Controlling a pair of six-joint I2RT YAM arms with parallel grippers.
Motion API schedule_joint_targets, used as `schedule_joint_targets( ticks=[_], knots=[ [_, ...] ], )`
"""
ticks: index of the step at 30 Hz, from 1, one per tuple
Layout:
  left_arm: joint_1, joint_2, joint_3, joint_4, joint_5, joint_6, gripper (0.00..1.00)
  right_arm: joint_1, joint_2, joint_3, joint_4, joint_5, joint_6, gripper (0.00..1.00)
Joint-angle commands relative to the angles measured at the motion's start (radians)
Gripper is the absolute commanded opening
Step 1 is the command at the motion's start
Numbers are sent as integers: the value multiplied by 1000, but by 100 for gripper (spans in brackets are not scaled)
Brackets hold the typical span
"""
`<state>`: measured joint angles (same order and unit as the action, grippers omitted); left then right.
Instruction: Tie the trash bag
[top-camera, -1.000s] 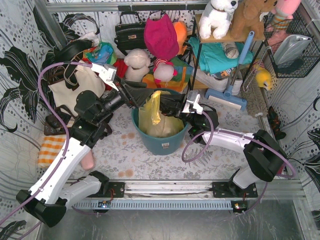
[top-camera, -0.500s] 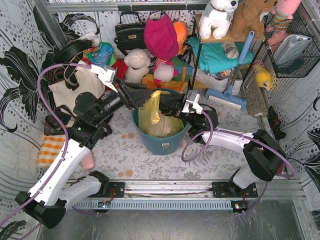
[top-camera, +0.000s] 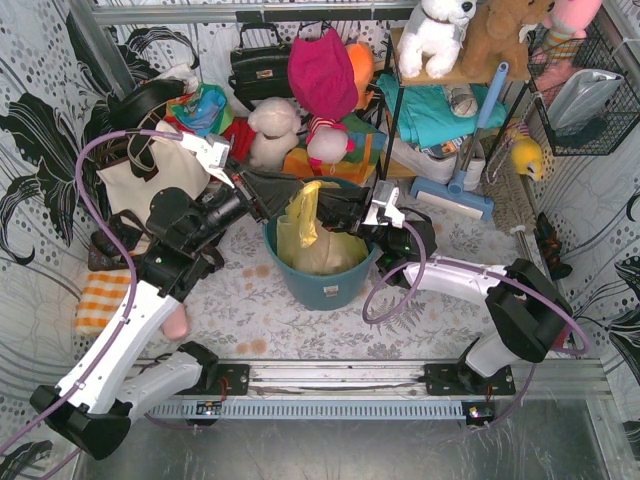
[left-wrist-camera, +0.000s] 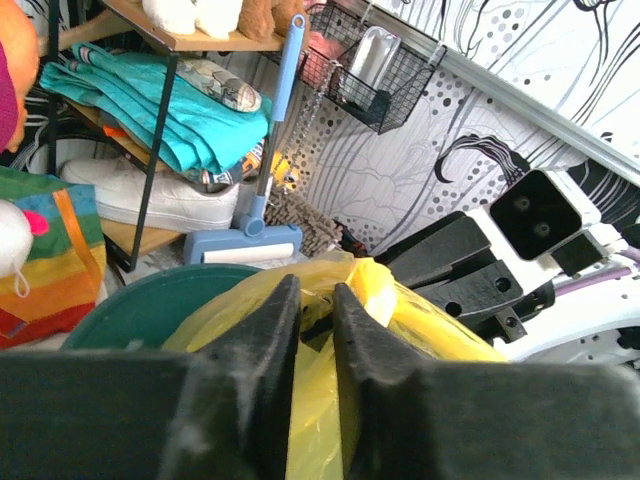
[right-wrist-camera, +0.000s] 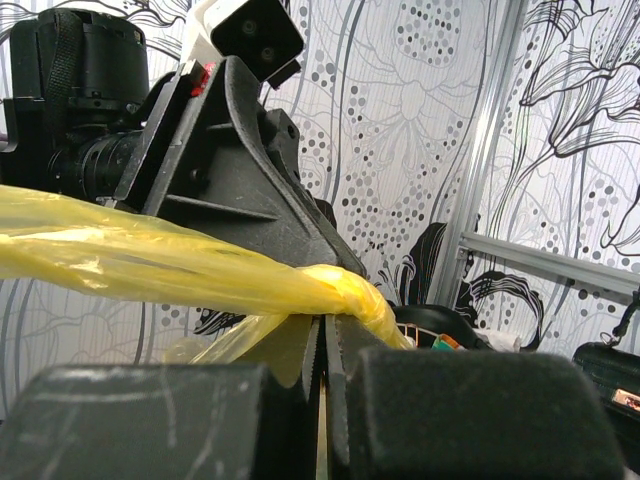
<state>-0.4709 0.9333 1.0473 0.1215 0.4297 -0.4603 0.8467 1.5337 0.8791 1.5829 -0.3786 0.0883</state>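
Top view: trash bag (top-camera: 318, 250) seated in teal bin (top-camera: 325, 288), gathered neck raised upward. Right wrist view only: neck seen twisted into strand, long axis sideways, end pinched by closed right gripper (right-wrist-camera: 322, 335). Left wrist view only: plastic caught in narrow gap of left gripper (left-wrist-camera: 316, 300); clamping cannot be told.

Trash bag (top-camera: 303, 222): thin glossy translucent yellow plastic, creased. Bin (top-camera: 325, 288): smooth teal plastic. Left hand (left-wrist-camera: 315, 300): matt black, grainy.

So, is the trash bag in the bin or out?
In: the trash bag fills the teal bin, gathered top raised above its rim.
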Motion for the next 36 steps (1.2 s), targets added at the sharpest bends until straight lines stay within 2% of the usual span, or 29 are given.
schedule_joint_targets(
  ticks=[1,4,6,14,20,21,23,27,29,34,36],
  knots=[
    [-4,5,2,41,33,3,23,2,-4,38,100,-3,-3,0],
    [-5,9,9,47,38,5,9,1,-3,38,100,-6,-2,0],
    [-4,10,14,52,42,7,4,2,-3,38,100,-8,-1,0],
    [-5,1,56,74,25,33,0,1,-10,25,99,-5,1,1],
    [-5,11,97,91,42,46,0,3,-18,15,101,1,5,28],
    [-5,12,101,93,43,46,0,2,-19,13,101,3,4,30],
    [-5,16,108,93,47,49,0,3,-22,8,101,4,3,27],
    [-4,16,111,91,53,49,0,3,-26,6,101,6,-1,15],
    [-4,11,106,88,47,50,0,3,-26,7,101,3,3,15],
    [-5,-3,93,77,9,62,0,3,-64,-32,98,9,19,39],
    [-5,-2,94,77,9,64,0,3,-96,-67,94,19,25,41]
  ],
)
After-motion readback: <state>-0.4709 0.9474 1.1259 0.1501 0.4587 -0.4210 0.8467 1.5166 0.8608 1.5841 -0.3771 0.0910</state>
